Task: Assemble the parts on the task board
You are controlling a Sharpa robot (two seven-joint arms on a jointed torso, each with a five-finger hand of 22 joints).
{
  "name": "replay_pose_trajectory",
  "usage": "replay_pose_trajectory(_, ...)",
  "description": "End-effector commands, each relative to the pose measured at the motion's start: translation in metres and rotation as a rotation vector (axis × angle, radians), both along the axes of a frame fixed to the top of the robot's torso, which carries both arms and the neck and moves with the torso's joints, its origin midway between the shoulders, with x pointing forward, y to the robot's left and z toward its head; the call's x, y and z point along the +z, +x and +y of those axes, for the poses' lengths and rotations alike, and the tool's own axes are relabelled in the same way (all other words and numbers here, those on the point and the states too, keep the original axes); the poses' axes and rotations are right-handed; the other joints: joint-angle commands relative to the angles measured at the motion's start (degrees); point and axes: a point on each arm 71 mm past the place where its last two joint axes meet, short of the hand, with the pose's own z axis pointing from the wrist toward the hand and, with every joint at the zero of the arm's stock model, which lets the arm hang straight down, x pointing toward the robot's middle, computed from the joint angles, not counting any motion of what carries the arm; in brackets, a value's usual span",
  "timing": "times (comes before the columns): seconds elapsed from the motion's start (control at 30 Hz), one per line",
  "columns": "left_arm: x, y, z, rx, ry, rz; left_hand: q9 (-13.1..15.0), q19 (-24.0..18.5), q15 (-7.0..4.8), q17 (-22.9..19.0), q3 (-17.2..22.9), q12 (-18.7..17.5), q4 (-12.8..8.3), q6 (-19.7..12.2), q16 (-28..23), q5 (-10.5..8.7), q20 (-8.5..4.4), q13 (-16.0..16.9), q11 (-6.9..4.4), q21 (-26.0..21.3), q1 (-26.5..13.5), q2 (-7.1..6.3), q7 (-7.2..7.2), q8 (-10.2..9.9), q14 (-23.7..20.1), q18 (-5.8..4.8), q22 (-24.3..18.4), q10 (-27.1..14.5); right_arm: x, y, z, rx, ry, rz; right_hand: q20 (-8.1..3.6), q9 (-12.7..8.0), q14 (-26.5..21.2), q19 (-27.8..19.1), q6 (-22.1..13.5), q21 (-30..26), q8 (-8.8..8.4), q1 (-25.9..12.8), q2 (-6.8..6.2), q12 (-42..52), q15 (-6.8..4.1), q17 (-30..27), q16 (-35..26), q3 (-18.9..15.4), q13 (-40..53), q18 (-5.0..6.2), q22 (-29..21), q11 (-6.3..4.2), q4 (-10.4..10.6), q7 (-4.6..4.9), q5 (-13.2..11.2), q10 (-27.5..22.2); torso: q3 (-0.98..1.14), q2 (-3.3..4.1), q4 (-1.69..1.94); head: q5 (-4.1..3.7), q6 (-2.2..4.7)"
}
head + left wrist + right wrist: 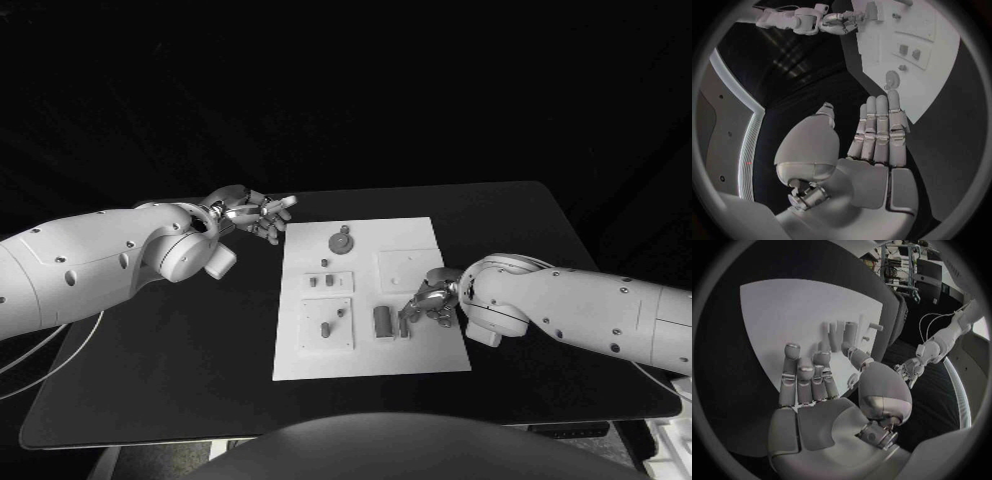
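The table (173,370) is black, with the white board (411,345) lying flat at its middle. The left arm (87,265) reaches in and ends off the board's far left corner; the right arm (606,310) reaches in to the board's right edge.

The left hand (248,215) hovers over bare table, fingers (879,125) straight and side by side, thumb apart, nothing in its grasp; the board's corner lies just beyond the fingertips.

The right hand (433,298) sits over the board's right part, fingers (804,377) loosely extended and holding nothing as far as the wrist view shows. A tall grey block (382,321) stands just beside its fingertips, near a slim peg (405,326). A round disc (340,241) lies near the far edge, between the two hands, closer to the left fingertips. Small parts (329,322) lie further left, well apart from either hand.
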Motion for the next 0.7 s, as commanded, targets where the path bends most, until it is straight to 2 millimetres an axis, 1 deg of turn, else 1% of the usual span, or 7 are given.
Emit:
replay_pose_trajectory(0.03,0.001,0.0,-0.002,-0.016,-0.005,-0.001,-0.1,0.5,-0.13,-0.1,0.4,-0.3,0.0,-0.4,0.2,0.12,-0.1,0.0,-0.25,-0.3,-0.4,-0.25,0.1,0.4,-0.4,0.61,0.1,-0.1,0.004,0.003,0.003,0.029,0.031,-0.079,-0.39,0.0,0.0,0.1,-0.2,-0.1,-0.29,0.9,-0.12,-0.1,-0.55,0.1,-0.1,0.5,0.1,0.45,0.3,0.01,-0.3,-0.01,-0.2,-0.1,0.01,0.01,0.0,0.04,0.0)
replay_pose_trajectory(0.13,0.001,0.0,-0.002,-0.016,-0.005,-0.001,-0.1,0.5,-0.13,-0.1,0.4,-0.3,0.0,-0.4,0.2,0.12,-0.1,0.0,-0.25,-0.3,-0.4,-0.25,0.1,0.4,-0.4,0.61,0.1,-0.1,0.005,0.004,0.003,0.036,0.032,-0.102,-0.43,0.0,0.1,0.2,-0.3,-0.1,-0.28,1.6,-0.05,-0.1,-0.58,0.0,-0.2,0.7,0.1,0.45,0.3,0.03,-1.0,0.02,-0.3,-0.1,0.02,0.02,0.02,0.01,0.0)
replay_pose_trajectory(0.27,0.001,0.0,-0.002,-0.016,-0.005,-0.001,-0.1,0.5,-0.13,-0.1,0.4,-0.3,0.0,-0.4,0.2,0.12,-0.1,0.0,-0.25,-0.3,-0.4,-0.25,0.1,0.4,-0.4,0.61,0.1,-0.1,0.007,0.007,0.002,0.044,0.026,-0.151,-0.42,-0.1,0.1,0.3,-1.2,-0.1,-0.69,3.0,0.0,-0.1,-0.49,0.0,-0.3,0.7,0.1,0.45,0.2,0.28,-2.2,0.29,-0.8,0.0,0.01,0.01,0.0,0.04,0.0)
replay_pose_trajectory(0.37,0.001,0.0,-0.002,-0.016,-0.005,-0.001,-0.1,0.5,-0.13,-0.1,0.4,-0.3,0.0,-0.4,0.2,0.12,-0.1,0.0,-0.25,-0.3,-0.4,-0.24,0.1,0.4,-0.4,0.61,0.1,-0.1,0.01,0.008,0.002,0.053,0.035,-0.191,-0.43,-0.4,0.2,0.4,-3.0,-0.2,-1.58,4.5,-0.21,0.0,-0.21,0.0,-0.4,0.9,0.1,0.45,0.2,0.77,-3.4,0.82,-1.0,-0.1,0.0,0.01,0.0,0.06,0.0)
replay_pose_trajectory(0.5,0.001,0.0,-0.002,-0.016,-0.005,-0.001,-0.1,0.5,-0.13,-0.1,0.4,-0.3,0.0,-0.4,0.2,0.12,-0.1,0.0,-0.25,-0.3,-0.4,-0.25,0.1,0.4,-0.4,0.61,0.1,-0.1,0.012,0.009,0.001,0.086,0.029,-0.241,-0.35,-0.8,0.3,0.5,-5.6,-0.2,-2.77,7.1,-0.57,0.1,0.67,0.0,-0.5,1.1,0.1,0.45,0.1,1.73,-5.1,1.82,-1.3,-0.2,0.03,0.01,0.01,0.13,0.0)
replay_pose_trajectory(0.6,0.001,0.0,-0.001,-0.015,-0.005,-0.001,-0.1,0.5,-0.13,-0.1,0.4,-0.3,0.0,-0.4,0.2,0.12,-0.09,0.0,-0.25,-0.3,-0.4,-0.24,0.1,0.4,-0.4,0.61,0.1,-0.1,0.013,0.01,0.0,0.104,0.032,-0.261,-0.18,-0.8,0.2,0.4,-5.9,-0.3,-2.78,8.4,-1.03,0.1,0.94,0.0,-0.6,1.0,0.1,0.45,0.1,1.95,-5.4,2.04,-1.6,-0.4,0.04,0.01,0.01,0.17,0.0)
replay_pose_trajectory(0.7,0.001,0.0,-0.001,-0.015,-0.004,-0.001,-0.1,0.5,-0.13,-0.1,0.4,-0.3,0.0,-0.4,0.2,0.12,-0.09,0.0,-0.25,-0.3,-0.4,-0.24,0.11,0.4,-0.4,0.6,0.1,-0.1,0.015,0.009,0.001,0.129,0.06,-0.282,-0.11,-0.8,0.1,0.3,-6.1,-0.3,-2.77,9.2,-1.12,0.2,1.0,0.0,-0.6,1.0,0.1,0.45,0.1,2.02,-5.6,2.1,-1.7,-0.6,0.03,0.01,-0.01,0.22,0.0)
